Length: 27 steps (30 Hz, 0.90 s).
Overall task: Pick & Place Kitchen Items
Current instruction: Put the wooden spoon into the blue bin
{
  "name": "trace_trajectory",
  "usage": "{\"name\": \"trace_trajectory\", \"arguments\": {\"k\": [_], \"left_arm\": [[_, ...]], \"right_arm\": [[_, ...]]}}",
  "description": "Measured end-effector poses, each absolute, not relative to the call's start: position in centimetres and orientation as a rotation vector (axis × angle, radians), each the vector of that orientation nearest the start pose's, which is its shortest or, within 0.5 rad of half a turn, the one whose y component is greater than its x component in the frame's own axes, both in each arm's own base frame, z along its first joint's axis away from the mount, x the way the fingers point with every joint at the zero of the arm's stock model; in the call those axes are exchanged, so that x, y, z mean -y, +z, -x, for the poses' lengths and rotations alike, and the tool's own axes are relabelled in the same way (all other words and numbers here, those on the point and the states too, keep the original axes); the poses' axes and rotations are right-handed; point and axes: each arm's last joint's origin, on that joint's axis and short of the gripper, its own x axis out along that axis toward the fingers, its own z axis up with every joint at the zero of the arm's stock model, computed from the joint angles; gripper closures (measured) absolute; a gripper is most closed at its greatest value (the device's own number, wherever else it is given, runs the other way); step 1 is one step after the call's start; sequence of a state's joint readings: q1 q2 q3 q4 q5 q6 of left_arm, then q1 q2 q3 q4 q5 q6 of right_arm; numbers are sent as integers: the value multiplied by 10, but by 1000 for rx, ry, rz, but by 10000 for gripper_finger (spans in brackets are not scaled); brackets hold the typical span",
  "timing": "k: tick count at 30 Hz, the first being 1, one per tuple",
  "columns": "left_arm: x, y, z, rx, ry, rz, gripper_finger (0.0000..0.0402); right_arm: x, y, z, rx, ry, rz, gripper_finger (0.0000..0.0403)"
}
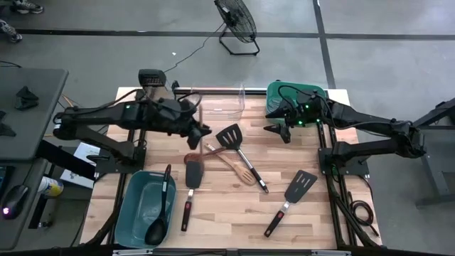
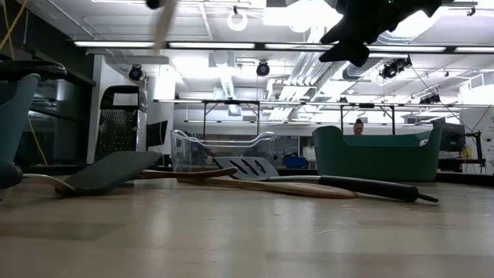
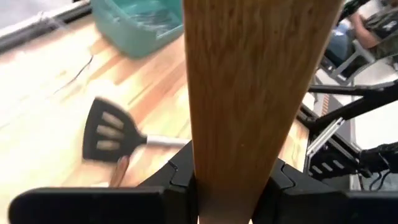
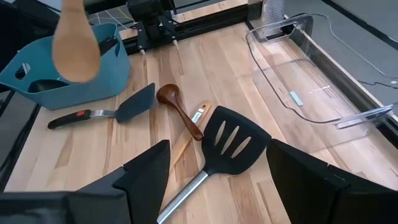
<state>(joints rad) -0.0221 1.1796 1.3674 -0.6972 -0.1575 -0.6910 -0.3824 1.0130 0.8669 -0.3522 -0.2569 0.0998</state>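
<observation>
My left gripper point(image 1: 196, 124) hangs over the table's far middle, shut on a pale wooden spoon point(image 3: 249, 93), whose rounded end point(image 4: 76, 40) shows in the right wrist view. My right gripper point(image 4: 217, 148) stands open above the table at the far right, in front of the green tub point(image 1: 313, 92). Flat on the table lie a black slotted turner point(image 1: 231, 136), a dark wooden spoon point(image 4: 177, 109), a wooden slotted spatula point(image 1: 245, 174), a black turner with a red-trimmed handle point(image 1: 190, 186) and another slotted turner point(image 1: 300, 185). A black ladle point(image 1: 162, 210) rests across the teal tub point(image 1: 138, 203). My left gripper pinches the wooden spoon between its two fingers point(image 3: 180, 177) at the narrower stretch of the wood point(image 3: 224, 168), with the fingers across it. The wood widens away from the fingers. The spoon is lifted clear of the table, and its blurred length point(image 2: 162, 27) shows high in the low view.
A clear plastic bin point(image 1: 222, 99) stands at the far middle, just beyond my left gripper. A metal grater point(image 2: 120, 131) stands at the far left. The near middle of the wooden tabletop point(image 1: 227, 220) is bare. A floor fan point(image 1: 238, 25) stands beyond the table.
</observation>
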Motion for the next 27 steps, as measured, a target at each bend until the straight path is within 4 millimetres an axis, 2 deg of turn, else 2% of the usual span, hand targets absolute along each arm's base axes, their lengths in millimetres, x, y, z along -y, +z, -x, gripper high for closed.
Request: {"name": "trace_trajectory", "arguments": {"k": [10, 21, 27], "left_arm": [[22, 409, -193, -493, 356, 783, 317], [36, 397, -157, -775, 364, 959, 318], [38, 400, -141, -882, 376, 1016, 317]], "right_arm": [[74, 305, -202, -471, -151, -255, 144], [74, 305, -202, -474, -170, -251, 144], [74, 305, -202, -475, -170, -252, 144]]}}
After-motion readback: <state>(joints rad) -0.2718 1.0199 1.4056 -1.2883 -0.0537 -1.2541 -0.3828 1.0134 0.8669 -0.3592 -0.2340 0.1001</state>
